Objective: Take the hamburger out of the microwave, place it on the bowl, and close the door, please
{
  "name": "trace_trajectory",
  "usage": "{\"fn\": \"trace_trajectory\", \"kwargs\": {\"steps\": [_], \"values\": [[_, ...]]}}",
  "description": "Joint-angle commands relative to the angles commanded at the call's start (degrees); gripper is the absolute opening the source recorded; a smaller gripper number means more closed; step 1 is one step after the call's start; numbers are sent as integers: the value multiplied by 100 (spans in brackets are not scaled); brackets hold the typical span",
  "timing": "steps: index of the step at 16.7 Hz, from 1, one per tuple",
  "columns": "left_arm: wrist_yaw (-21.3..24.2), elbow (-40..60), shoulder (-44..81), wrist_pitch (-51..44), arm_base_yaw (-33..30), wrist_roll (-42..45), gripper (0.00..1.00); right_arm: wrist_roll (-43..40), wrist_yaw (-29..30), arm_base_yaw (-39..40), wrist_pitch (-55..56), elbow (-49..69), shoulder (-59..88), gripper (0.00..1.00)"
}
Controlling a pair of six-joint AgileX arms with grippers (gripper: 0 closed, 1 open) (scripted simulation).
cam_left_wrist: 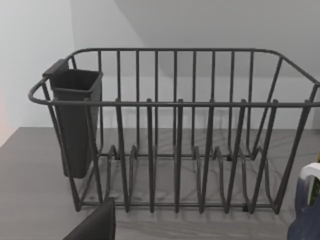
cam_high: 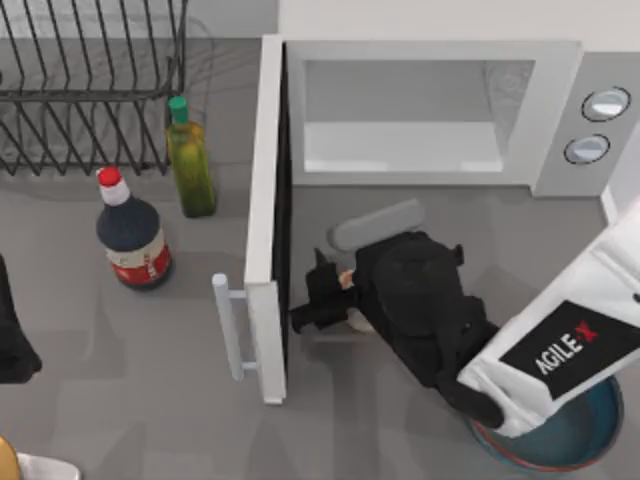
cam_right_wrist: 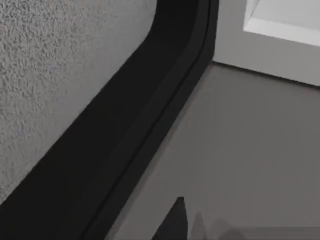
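A: Grey tabletop (cam_high: 150, 400), white wall behind. microwave (cam_high: 430, 110) sits far centre-right, cavity pale, two round knobs (cam_high: 597, 125) on its right panel. door (cam_high: 266, 220) stands swung out toward the near side, roughly square to the oven front, bar handle (cam_high: 232, 325) on its left face.

B: Right arm?

A: right gripper (cam_high: 318, 300) is out in front of the oven, just right of the open door's dark inner edge, low over the table. Black wrist body covers most of it from above.

B: Holding the hamburger?

A: A small cream and tan bit, the hamburger (cam_high: 347, 282), peeks out at the fingers, with a pale patch under the wrist. The fingers look closed around it, but how wide they sit I can't tell. Right wrist view gives the door's speckled window panel (cam_right_wrist: 60, 75), its dark frame (cam_right_wrist: 150, 125), bare table and a corner of the cavity.

B: Bowl?

A: bowl (cam_high: 580, 440) is near right, teal with a reddish rim, mostly under the white arm link. Well apart from the gripper.

B: Left arm?

A: left gripper (cam_high: 12, 330) parked at the left edge; can't tell its fingers. Its wrist camera faces a dark wire dish rack (cam_left_wrist: 175, 130) with a cutlery cup (cam_left_wrist: 75, 120).

B: Other clutter?

A: Green oil bottle (cam_high: 190, 160) and dark sauce bottle (cam_high: 132, 235), red cap, left of the door.
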Motion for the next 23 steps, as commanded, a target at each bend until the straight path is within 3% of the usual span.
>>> {"fn": "trace_trajectory", "kwargs": {"steps": [7,23], "values": [[0,0,0,0,0,0,100,1,-12,-42,-177,123,-203,0],[0,0,0,0,0,0,100,5,-44,-39,-2379,414,-1942,0]]}}
